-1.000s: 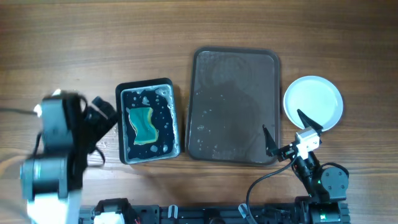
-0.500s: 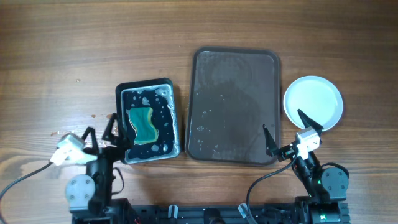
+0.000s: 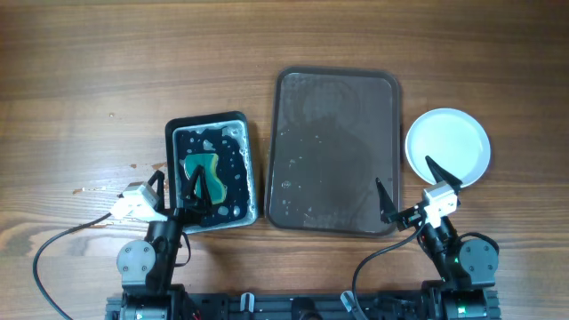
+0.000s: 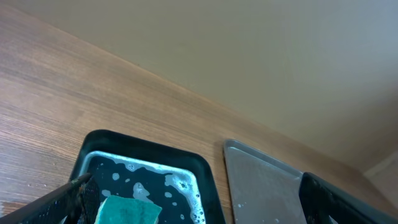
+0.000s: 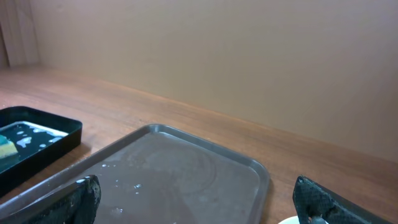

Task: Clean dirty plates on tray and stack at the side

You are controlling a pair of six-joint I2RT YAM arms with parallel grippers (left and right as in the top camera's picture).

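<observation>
The grey tray [image 3: 336, 151] lies mid-table with only water drops and suds on it; no plate is on it. A white plate [image 3: 449, 142] sits on the table to its right. My left gripper [image 3: 176, 188] is open and empty at the front edge of the black soapy tub [image 3: 249, 169], which holds a green sponge [image 3: 206, 178]. The left wrist view shows the gripper [image 4: 196, 186], tub [image 4: 143, 149] and sponge [image 4: 127, 210]. My right gripper [image 3: 412, 187] is open and empty between the tray's front right corner and the plate. In the right wrist view, the gripper [image 5: 198, 190] faces the tray [image 5: 174, 162].
The wooden table extends left of the tub and behind the tray. A few wet spots [image 3: 93, 189] mark the wood at the left. The tub also shows at the left edge of the right wrist view [image 5: 43, 140].
My left arm has swung from the raised far left back down to the front, its open gripper now at the tub's front edge. The right arm has not moved.
</observation>
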